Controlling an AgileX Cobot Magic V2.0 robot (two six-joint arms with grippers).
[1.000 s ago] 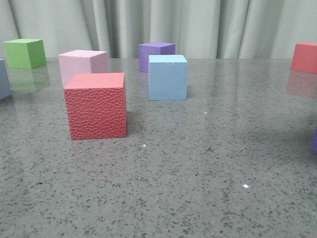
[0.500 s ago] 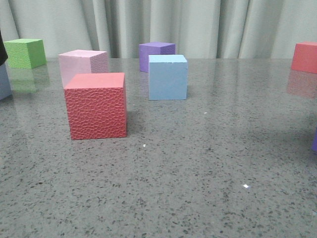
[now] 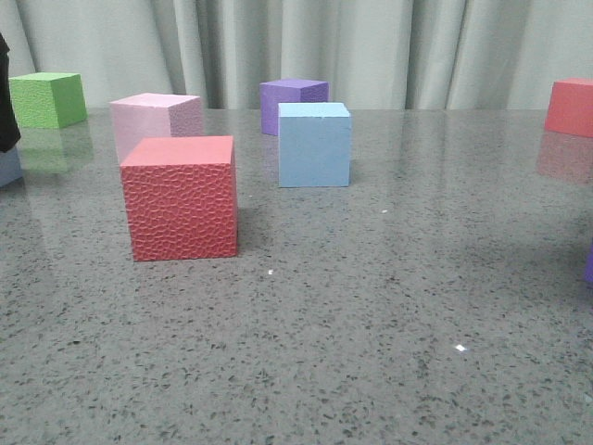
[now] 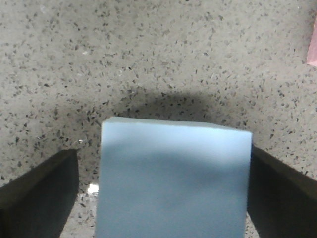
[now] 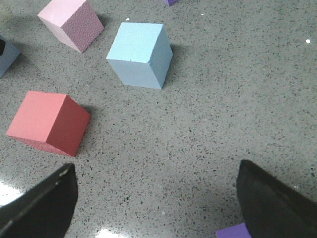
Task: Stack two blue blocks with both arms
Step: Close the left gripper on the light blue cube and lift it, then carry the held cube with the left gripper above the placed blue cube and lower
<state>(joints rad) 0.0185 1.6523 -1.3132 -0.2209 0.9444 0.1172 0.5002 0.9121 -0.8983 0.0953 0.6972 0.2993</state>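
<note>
The smooth pale blue block (image 3: 314, 144) stands mid-table behind the red cube; it also shows in the right wrist view (image 5: 139, 54). The duller blue block (image 3: 6, 167) is at the far left edge, mostly cut off. My left gripper (image 3: 5, 93) hangs over it. In the left wrist view the block (image 4: 173, 183) fills the space between the black fingers (image 4: 37, 193); the left gripper (image 4: 163, 153) is open, with a gap on one side and the other finger at the block's face. My right gripper (image 5: 156, 208) is wide open and empty above bare table.
A pebbled red cube (image 3: 181, 197) stands front left, a pink cube (image 3: 153, 119) behind it, a green cube (image 3: 46, 99) far left, a purple cube (image 3: 294, 95) at the back, another red cube (image 3: 570, 107) far right. A purple cube (image 5: 235, 232) lies by my right fingers.
My left gripper has come down into the front view at the far left edge, over the duller blue block. The blocks have not moved.
</note>
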